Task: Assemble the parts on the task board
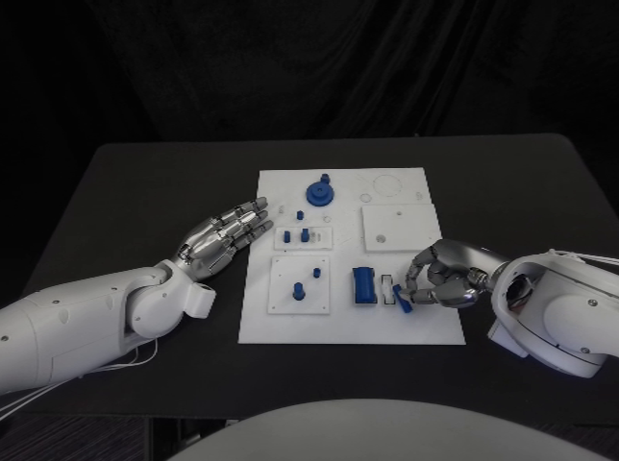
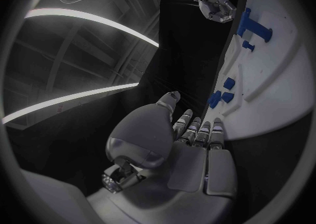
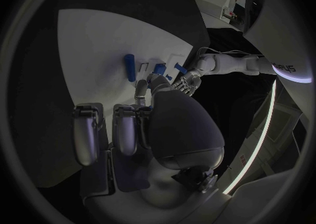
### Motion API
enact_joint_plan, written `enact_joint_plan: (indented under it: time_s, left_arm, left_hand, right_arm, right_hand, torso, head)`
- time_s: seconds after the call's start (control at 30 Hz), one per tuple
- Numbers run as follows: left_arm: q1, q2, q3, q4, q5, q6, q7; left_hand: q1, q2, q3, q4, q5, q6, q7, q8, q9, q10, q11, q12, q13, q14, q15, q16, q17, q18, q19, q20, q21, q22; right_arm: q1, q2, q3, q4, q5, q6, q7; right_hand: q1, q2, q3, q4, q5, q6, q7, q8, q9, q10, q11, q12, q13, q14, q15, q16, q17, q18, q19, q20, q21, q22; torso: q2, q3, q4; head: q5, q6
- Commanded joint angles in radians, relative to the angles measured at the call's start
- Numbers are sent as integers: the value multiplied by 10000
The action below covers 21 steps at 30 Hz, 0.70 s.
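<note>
1. The white task board (image 1: 351, 327) lay flat in the middle of the black table (image 1: 143, 192), long side running away from the robot
2. The left hand (image 1: 227, 236) hovered just off the board's left edge, fingers stretched out and slightly apart, holding nothing; fingertips pointed toward the small plate with two short blue pegs (image 1: 302, 233)
3. From the left wrist view, the same fingers (image 2: 197, 132) lay straight, near the board rim, close to the small blue pegs but not touching them
4. The right hand (image 1: 441, 277) sat over the board's near right part, fingers curled inward around a small blue part (image 1: 404, 303) at its fingertips; it looked pinched, though the exact contact was hard to make out
5. Just left of that hand lay a blue block (image 1: 365, 285) beside a white slotted piece (image 1: 388, 288)
6. A square white plate (image 1: 299, 284) at near left carried two small blue pegs
7. A blue round piece with a knob (image 1: 321, 195) stood at the far end of the board
8. A plain white square plate (image 1: 398, 227) lay on the right half, farther from the robot than the right hand
9. In the right wrist view, a blue bar (image 3: 130, 67) lay on the board beyond the curled fingers
</note>
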Motion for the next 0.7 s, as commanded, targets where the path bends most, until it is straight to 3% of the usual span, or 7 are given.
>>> enact_joint_plan:
  time_s: [0.03, 0.2, 0.3, 0.43, 0.47, 0.6, 0.7]
  left_arm:
    - [-53, -13, -25, 14, -10, -37, -128]
    - [-55, -22, -25, 21, -10, -28, -142]
    - [-55, -20, -25, 17, -10, -27, -143]
    - [-56, -17, -25, 20, -10, -17, -146]
    - [-56, -16, -25, 21, -10, -14, -149]
    - [-57, -13, -25, 17, -10, -7, -151]
    - [-58, -4, -25, 9, -10, 5, -153]
  left_hand:
    - [-93, -1, 64, 13, 42, 45, 6, 53, 11, 21, 28, 50, 16, 14, 32, -37, -11, 118, 2, 99, -22, 6]
    - [-93, -1, 64, 13, 42, 45, 6, 53, 11, 21, 28, 50, 16, 14, 32, -37, -11, 118, 2, 99, -22, 6]
    - [-93, -1, 64, 13, 42, 45, 6, 53, 11, 21, 28, 50, 16, 14, 32, -37, -11, 118, 2, 99, -22, 6]
    - [-93, -1, 64, 13, 42, 45, 6, 53, 11, 21, 28, 50, 16, 14, 32, -37, -11, 118, 2, 99, -22, 6]
    - [-93, -1, 64, 13, 42, 45, 6, 53, 11, 21, 28, 50, 16, 14, 32, -37, -11, 118, 2, 99, -22, 6]
    - [-93, -1, 64, 13, 42, 45, 6, 53, 11, 21, 28, 50, 16, 14, 32, -37, -11, 118, 2, 99, -22, 6]
    - [-93, -1, 64, 13, 42, 45, 6, 53, 11, 21, 28, 50, 16, 14, 32, -37, -11, 118, 2, 99, -22, 6]
  right_arm:
    - [-108, 17, -4, -46, -1127, 874, -888]
    - [-189, 122, -5, -110, -1524, 991, -1210]
    - [-216, 181, -5, -146, -1599, 987, -1324]
    - [-246, 250, -4, -183, -1648, 943, -1434]
    - [-256, 280, -4, -199, -1659, 913, -1465]
    - [-272, 357, -4, -236, -1674, 838, -1540]
    - [-281, 414, -4, -260, -1680, 797, -1601]
  right_hand:
    - [-7, -106, 10, 52, -54, 23, 27, 42, -5, 1042, 87, 25, 2633, 1037, 49, 29, 2635, -105, 930, 21, -29, 2561]
    - [-163, -167, -64, 205, -278, 54, 37, 115, 3, 1042, 97, 25, 2633, 1037, 62, 29, 2635, -102, 925, 40, -37, 2558]
    - [-236, -173, -97, 288, -435, 52, 40, 145, 5, 1042, 101, 25, 2633, 1037, 66, 29, 2635, -102, 926, 47, -37, 2558]
    - [-420, -162, -201, 432, -973, 42, 52, 228, 20, 1042, 112, 25, 2633, 1037, 76, 29, 2635, -102, 925, 59, -39, 2557]
    - [-657, -119, -309, 459, -1423, 52, 68, 284, 34, 1042, 128, 25, 2633, 1037, 90, 29, 2635, -100, 921, 69, -47, 2554]
    - [-1150, -23, -565, 463, -2330, 47, 89, 410, 68, 1042, 149, 25, 2633, 1037, 109, 29, 2635, -103, 928, 91, -35, 2559]
    - [-1344, 18, -686, 465, -2649, 29, 96, 471, 81, 1042, 156, 25, 2633, 1037, 115, 29, 2635, -103, 928, 98, -37, 2558]
  torso:
    - [-18, -23, 19]
    - [19, 10, -3]
    - [34, 10, 2]
    - [29, 1, 13]
    - [31, 2, 12]
    - [30, 0, 6]
    - [35, -7, 17]
  head:
    - [-26, -2]
    - [-45, -2]
    - [-57, -2]
    - [-41, -2]
    - [-33, -2]
    - [-36, -2]
    - [-38, -2]
